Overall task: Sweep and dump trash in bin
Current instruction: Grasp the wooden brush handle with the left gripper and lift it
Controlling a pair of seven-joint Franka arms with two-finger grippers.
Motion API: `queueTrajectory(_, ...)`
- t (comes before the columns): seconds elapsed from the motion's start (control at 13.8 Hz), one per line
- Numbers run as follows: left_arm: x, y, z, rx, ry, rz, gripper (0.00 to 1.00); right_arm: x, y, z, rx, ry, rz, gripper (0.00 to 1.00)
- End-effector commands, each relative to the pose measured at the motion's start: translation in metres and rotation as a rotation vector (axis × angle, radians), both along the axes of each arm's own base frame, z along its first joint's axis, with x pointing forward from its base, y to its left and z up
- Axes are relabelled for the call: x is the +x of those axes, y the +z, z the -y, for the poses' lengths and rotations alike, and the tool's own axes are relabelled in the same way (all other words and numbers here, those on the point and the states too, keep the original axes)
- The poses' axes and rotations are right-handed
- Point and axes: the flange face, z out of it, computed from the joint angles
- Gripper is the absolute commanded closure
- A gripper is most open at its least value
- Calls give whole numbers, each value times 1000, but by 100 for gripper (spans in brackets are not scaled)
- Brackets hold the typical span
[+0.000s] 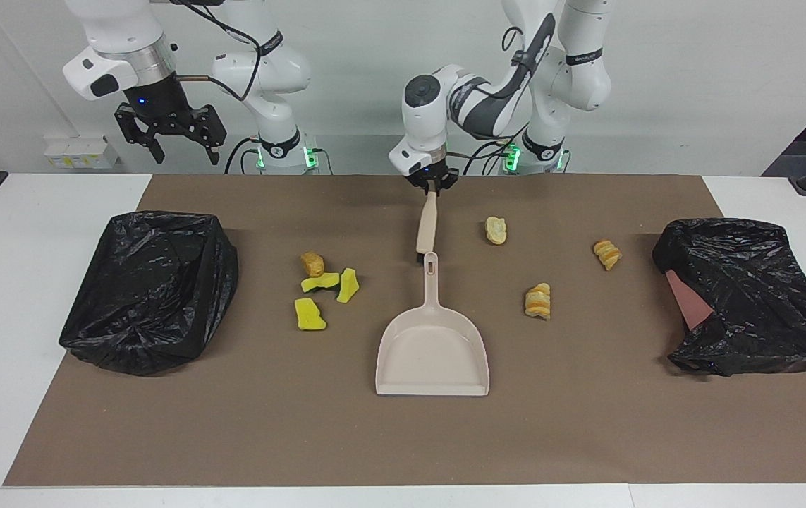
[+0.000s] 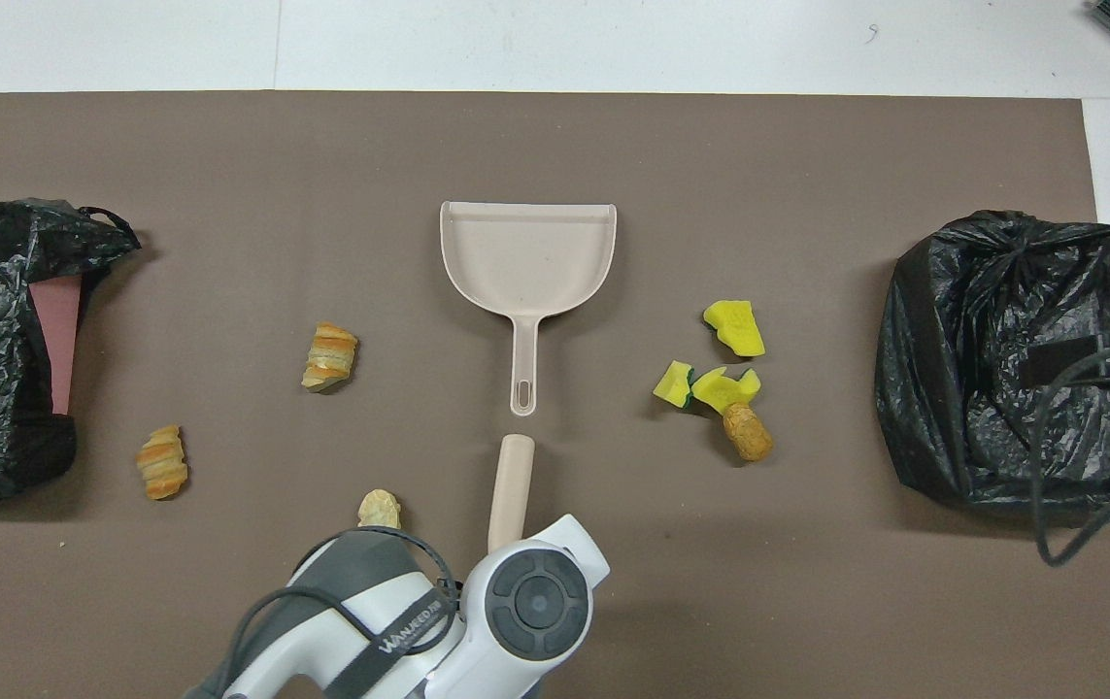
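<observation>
Bench (image 1: 36, 212) under brown mat (image 1: 586, 423). Entries:

- Trash: seven scraps, all loose on the mat, none in the dustpan or in a bin.
  - Sponge chunks (image 1: 309, 315): three, clustered toward the right arm's end, beside the dustpan.
  - Bread lumps: one (image 1: 312, 264) touching that cluster on the side nearer the robots; three (image 1: 538, 301) scattered toward the left arm's end, well apart from each other.
- Dustpan (image 1: 432, 349): beige, flat on the mat at mid-bench, empty, handle pointing toward the robots, mouth away from them. Not held.
- Brush (image 1: 426, 224): beige head held nearly level, reaching out from the gripper to just beside the tip of the dustpan handle, on the side nearer the robots. Bristles not made out.
- Left end effector (image 1: 432, 185): clamped on the brush handle.
- Right end effector (image 1: 170, 137): raised, fingers spread, holding nothing; arm waiting at its own end of the bench.
- Open bin (image 1: 149, 289): black-bagged, at the right arm's end, mouth upward.
- Tipped bin (image 1: 748, 296): black-bagged, at the left arm's end, lying over with a pinkish wall showing.

Progress, as judged: brush in hand only. Sweeping not begun. Left to do: gather all seven scraps into the dustpan, lift it, dump into a bin.
</observation>
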Motion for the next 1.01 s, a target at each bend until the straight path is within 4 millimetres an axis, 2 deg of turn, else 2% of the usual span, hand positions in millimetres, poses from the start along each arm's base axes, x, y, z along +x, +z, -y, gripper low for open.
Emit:
queueTrajectory(0.0,34,26,-40,23,107,-23,100,-6,-1,4,22,-3,-13,0)
queueTrajectory(0.07,54,32,-63,39,163,-34,100,-6,-1,4,22,-3,-11,0)
queueTrajectory(0.22,80,35,-104,82,256,-65,100,-6,0,3,24,-3,-13,0)
queueTrajectory(0.51,120,36,-186,214,361,-32,100,-6,11,4,22,9,12,0)
queueTrajectory(0.65,143,33,-250,236,497,-57,100,-4,4,-14,22,26,7,0)
queueTrajectory(0.72,151,30,-282,236,566,-67,100,1,-6,-26,20,45,-11,0)
queueTrajectory(0.8,154,27,-307,233,619,-73,100,6,-15,-44,21,53,-1,0)
queueTrajectory(0.94,158,24,-348,225,690,-83,100,22,-41,-95,23,10,19,0)
